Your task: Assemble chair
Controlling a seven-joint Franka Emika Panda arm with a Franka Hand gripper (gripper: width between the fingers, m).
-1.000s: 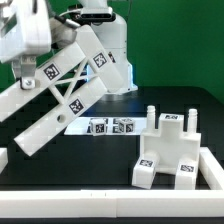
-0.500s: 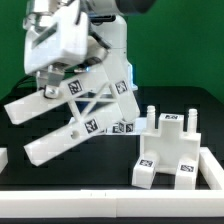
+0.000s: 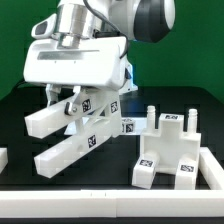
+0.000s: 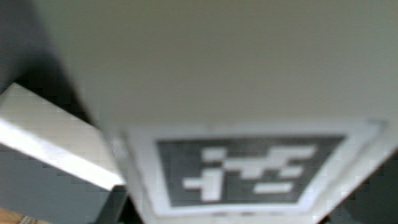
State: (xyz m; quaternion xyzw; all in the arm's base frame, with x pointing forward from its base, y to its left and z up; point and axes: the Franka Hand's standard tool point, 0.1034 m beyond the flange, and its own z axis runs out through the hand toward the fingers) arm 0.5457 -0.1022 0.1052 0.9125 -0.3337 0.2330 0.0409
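Note:
My gripper [image 3: 73, 100] is shut on a white chair piece [image 3: 68, 151] made of two long bars joined by cross parts, with square tags on it. The piece hangs in the air at the exterior view's left, its bars slanting down toward the left above the black table. A chunky white chair block [image 3: 172, 152] with upright pegs [image 3: 150, 113] stands on the table at the right, apart from the held piece. In the wrist view the held piece [image 4: 214, 70] and one of its tags [image 4: 258, 170] fill the picture, and the fingertips are hidden.
The marker board [image 3: 127, 125] lies on the table behind the held piece, mostly hidden by it. Low white border rails sit at the table's left edge [image 3: 3, 157] and right edge [image 3: 212, 172]. The arm's white body [image 3: 80, 60] hangs above the table's left half.
The arm has swung forward and down with the held piece. Its bars now lie flatter and lower, closer to the table, and cover more of the marker board.

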